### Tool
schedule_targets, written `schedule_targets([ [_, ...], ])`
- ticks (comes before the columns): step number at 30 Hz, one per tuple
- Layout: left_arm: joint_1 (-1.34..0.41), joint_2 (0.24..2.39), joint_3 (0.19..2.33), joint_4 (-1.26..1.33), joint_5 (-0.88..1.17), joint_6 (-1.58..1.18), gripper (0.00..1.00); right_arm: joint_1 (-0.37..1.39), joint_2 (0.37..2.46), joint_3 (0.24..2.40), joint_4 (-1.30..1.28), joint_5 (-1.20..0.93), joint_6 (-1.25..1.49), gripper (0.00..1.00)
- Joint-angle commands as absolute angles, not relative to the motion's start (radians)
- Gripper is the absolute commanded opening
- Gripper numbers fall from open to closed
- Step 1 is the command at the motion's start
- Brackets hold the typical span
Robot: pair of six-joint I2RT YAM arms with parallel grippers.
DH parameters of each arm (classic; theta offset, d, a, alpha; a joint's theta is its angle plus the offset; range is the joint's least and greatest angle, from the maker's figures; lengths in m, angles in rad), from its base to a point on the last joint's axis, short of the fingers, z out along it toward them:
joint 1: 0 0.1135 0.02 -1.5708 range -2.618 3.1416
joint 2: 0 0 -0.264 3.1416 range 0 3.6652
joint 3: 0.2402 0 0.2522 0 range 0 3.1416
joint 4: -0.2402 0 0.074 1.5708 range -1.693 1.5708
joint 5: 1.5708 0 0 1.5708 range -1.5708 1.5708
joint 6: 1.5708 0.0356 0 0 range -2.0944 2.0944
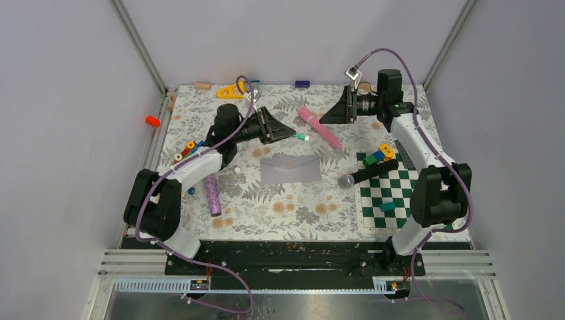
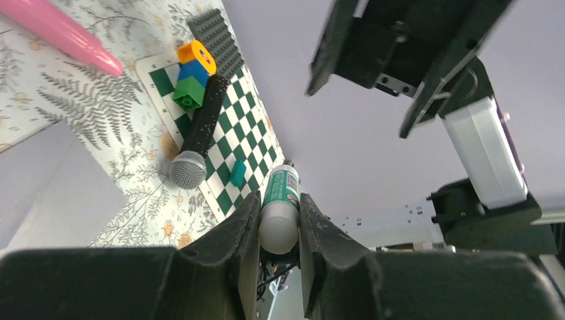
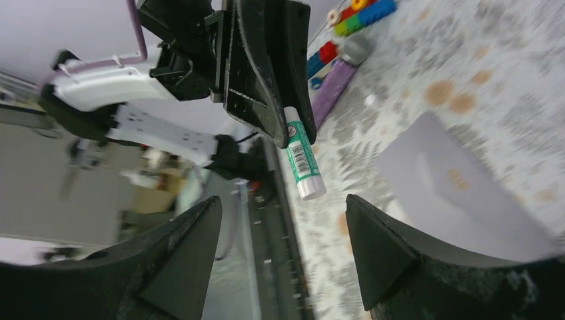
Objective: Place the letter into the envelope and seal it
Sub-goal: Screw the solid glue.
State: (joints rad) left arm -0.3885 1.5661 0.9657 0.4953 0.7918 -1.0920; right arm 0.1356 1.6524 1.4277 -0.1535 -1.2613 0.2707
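The pale grey envelope [image 1: 290,170] lies flat mid-table, the V of its flap showing; it also shows in the right wrist view [image 3: 453,193] and in the left wrist view [image 2: 40,180]. The letter is out of view. My left gripper [image 1: 292,135] hovers above the envelope's far edge, shut on a green-and-white glue stick [image 2: 280,207], whose end points right [image 1: 302,137]. My right gripper [image 1: 328,115] faces it from the far right, a short gap away. In its own view its jaws [image 3: 283,220] stand open and empty, with the glue stick [image 3: 303,163] ahead of them.
A pink marker [image 1: 320,127] lies between the grippers. A microphone [image 1: 363,175] rests across the green-and-white checkerboard mat [image 1: 390,193], with stacked blocks [image 1: 378,155] on it. A purple glitter tube [image 1: 212,195] and coloured blocks [image 1: 190,150] lie at the left.
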Motion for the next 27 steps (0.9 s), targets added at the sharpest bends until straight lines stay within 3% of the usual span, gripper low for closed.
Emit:
schedule_targets([
  [1,-0.424,1.526,1.058,0.463,0.862,-0.972,0.00,0.148,1.689,1.454,-0.197,-1.425,0.540,0.74],
  [19,-0.483,1.543,1.139,0.380,0.949,-0.885,0.00,0.206,1.655,1.273,-0.205,-1.510,0.374,0.66],
  [27,-0.482,1.540,1.138,0.379,0.946,-0.888,0.00,0.214,1.629,1.239,-0.205,-1.519,0.344,0.55],
])
